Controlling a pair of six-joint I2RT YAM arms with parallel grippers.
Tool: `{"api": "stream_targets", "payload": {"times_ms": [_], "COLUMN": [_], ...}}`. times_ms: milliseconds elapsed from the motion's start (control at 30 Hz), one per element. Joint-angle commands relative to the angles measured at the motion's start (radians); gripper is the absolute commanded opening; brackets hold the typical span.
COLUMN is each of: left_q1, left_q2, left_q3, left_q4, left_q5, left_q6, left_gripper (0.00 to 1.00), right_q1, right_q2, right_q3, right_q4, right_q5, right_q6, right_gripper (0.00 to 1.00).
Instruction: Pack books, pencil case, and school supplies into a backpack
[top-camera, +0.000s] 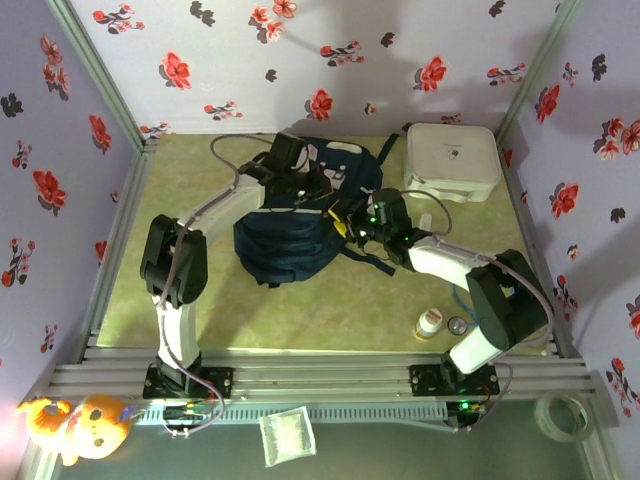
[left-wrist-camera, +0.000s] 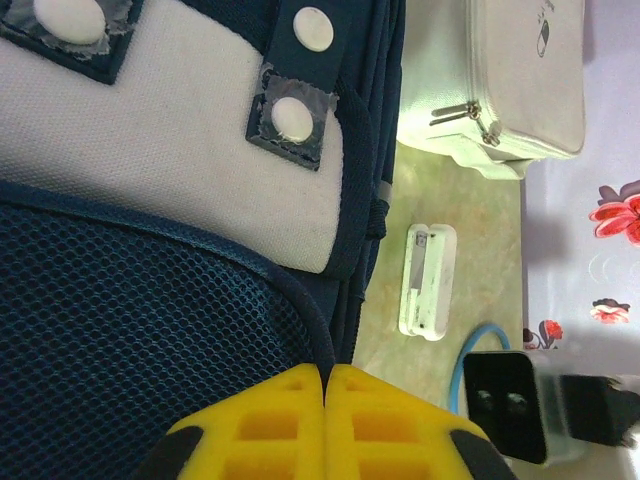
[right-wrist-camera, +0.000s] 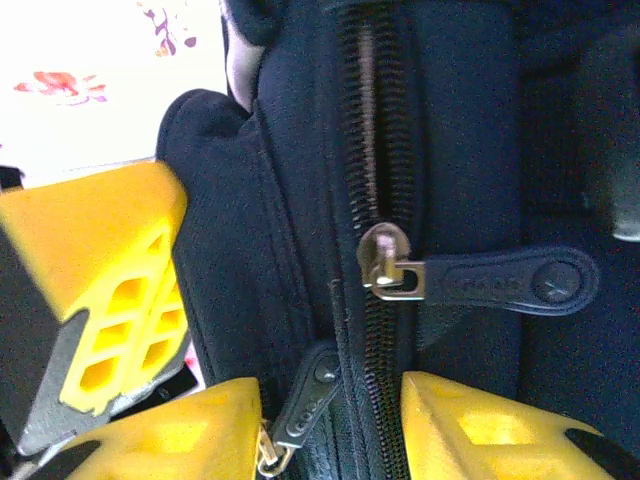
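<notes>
Top external: yellow-green tabletop (top-camera: 300, 310), floral walls (top-camera: 300, 60); left end effector (left-wrist-camera: 326, 375) closed, right end effector (right-wrist-camera: 330, 385) open astride backpack (top-camera: 285, 245) zipper.

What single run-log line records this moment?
left gripper: shut at backpack top | right gripper: open astride zipper | backpack: on table

overhead; both wrists close on backpack (top-camera: 285, 245)
</notes>
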Motion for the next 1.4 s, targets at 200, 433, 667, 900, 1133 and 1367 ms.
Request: {"api": "stream_targets", "payload": {"times_ms": [200,433,667,900,1133,1367], "left_q1": [-0.017,-0.016,-0.016,-0.017,-0.033,-0.039], "left_q2": [0.003,0.019,0.012,-0.003,-0.012,-0.021], "left_q3": [0.025,0.052,0.069,0.047,0.017,0.003], "left_q4": [0.062,0.039,-0.007,0.008,0.059,0.071], "left_q5": [0.021,0.021,0.027,0.064,0.112,0.116], "left_q6": [-0.021,-0.003,0.033,0.022,-0.014,-0.032], "left_gripper": [0.00,0.00,0.00,0.00,0.00,0.00], "right_q1": [-0.010,-0.012,0.033,0.066,0.065,0.064], "right_q2": [0.010,-0.142,-0.118,-0.031,0.021,0.051], "right_q3": [-0.096,-0.115,-0.097,-0.103,-0.127,-0.161], "right_q4": [0.341,0.131,0.161,0.278,0.351,0.395], "right_q5": [0.030,0.108,0.093,0.106,0.117,0.145], "right_q6": [0.254,0.165,0.224,0.335,0.412,0.441], "right_gripper": [0.36,0.41,0.44,0.43,0.43,0.41]}}
